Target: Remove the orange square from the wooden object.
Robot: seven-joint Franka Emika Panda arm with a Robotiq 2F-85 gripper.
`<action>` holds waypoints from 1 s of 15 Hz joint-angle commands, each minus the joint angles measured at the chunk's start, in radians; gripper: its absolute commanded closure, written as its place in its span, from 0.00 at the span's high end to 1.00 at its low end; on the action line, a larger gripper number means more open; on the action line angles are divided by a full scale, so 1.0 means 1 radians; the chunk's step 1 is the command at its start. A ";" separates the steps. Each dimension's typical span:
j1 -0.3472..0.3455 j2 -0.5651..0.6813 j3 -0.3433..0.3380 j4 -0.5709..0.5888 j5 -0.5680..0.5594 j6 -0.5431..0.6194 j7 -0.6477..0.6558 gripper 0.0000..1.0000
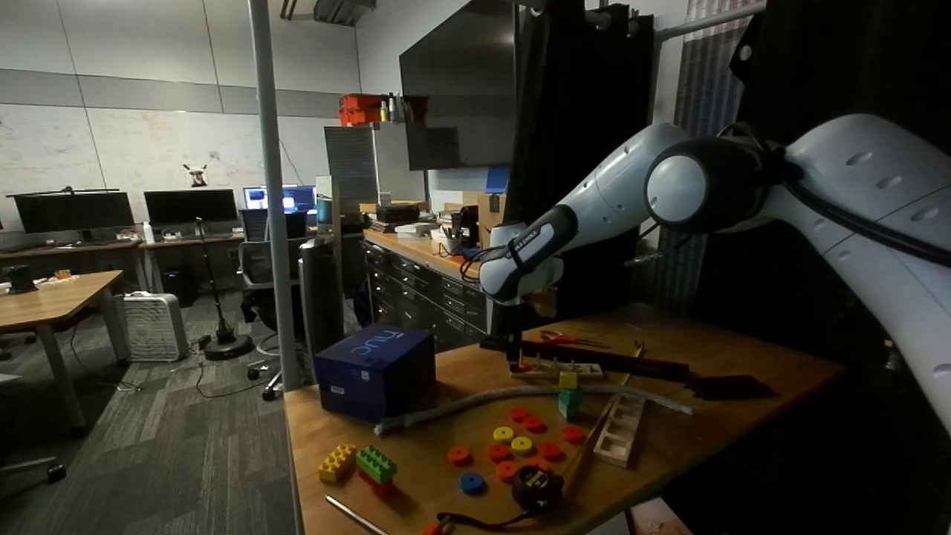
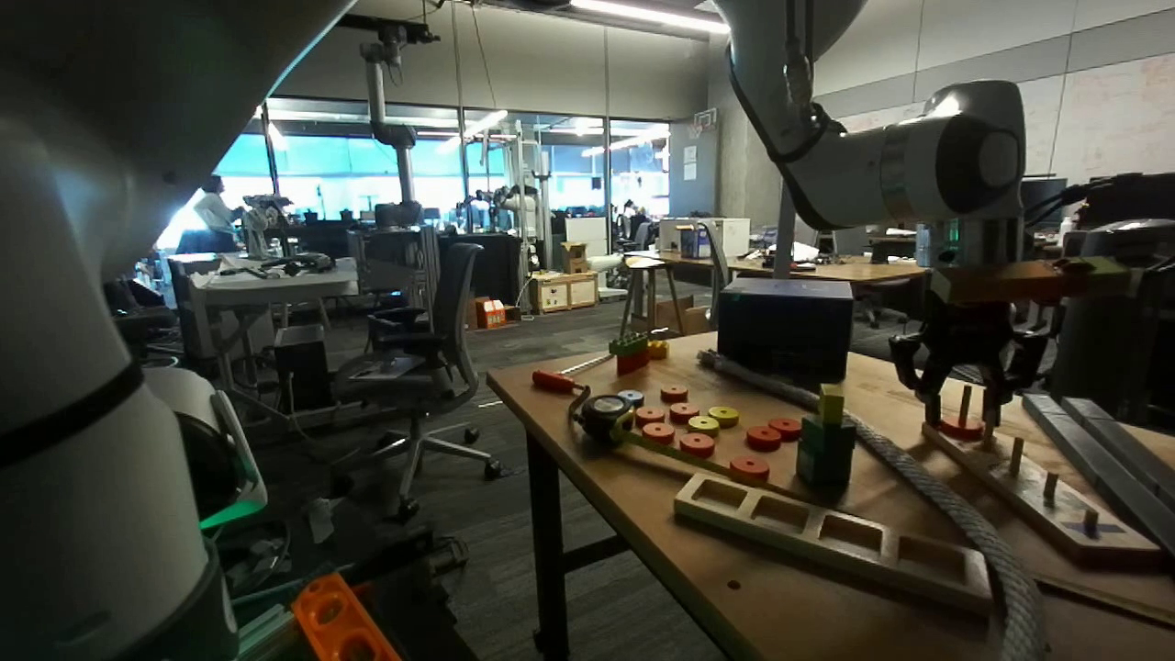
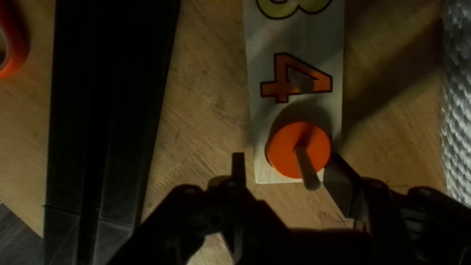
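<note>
Table cluttered (desks, grey carpet around); gripper spread apart, orange disc between.

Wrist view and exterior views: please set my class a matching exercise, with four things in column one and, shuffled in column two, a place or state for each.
Column one
1. Orange disc in the wrist view
2. Small yellow block
3. Blue disc
4. Fingers

Column two
A. Flat on the table, near the tape measure
B. Around a peg of the wooden board
C. Apart, one on either side of a disc
D. On top of green blocks

Pairs: 1-B; 2-D; 3-A; 4-C
</note>
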 commanded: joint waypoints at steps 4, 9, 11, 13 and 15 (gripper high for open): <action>-0.011 0.049 0.012 0.097 0.043 -0.065 -0.037 0.23; 0.011 0.032 -0.004 0.087 0.030 -0.058 0.014 0.22; 0.024 0.017 -0.010 0.069 0.018 -0.047 0.037 0.23; 0.037 0.008 -0.016 0.057 0.008 -0.042 0.061 0.22; 0.050 -0.004 -0.020 0.046 0.001 -0.039 0.087 0.22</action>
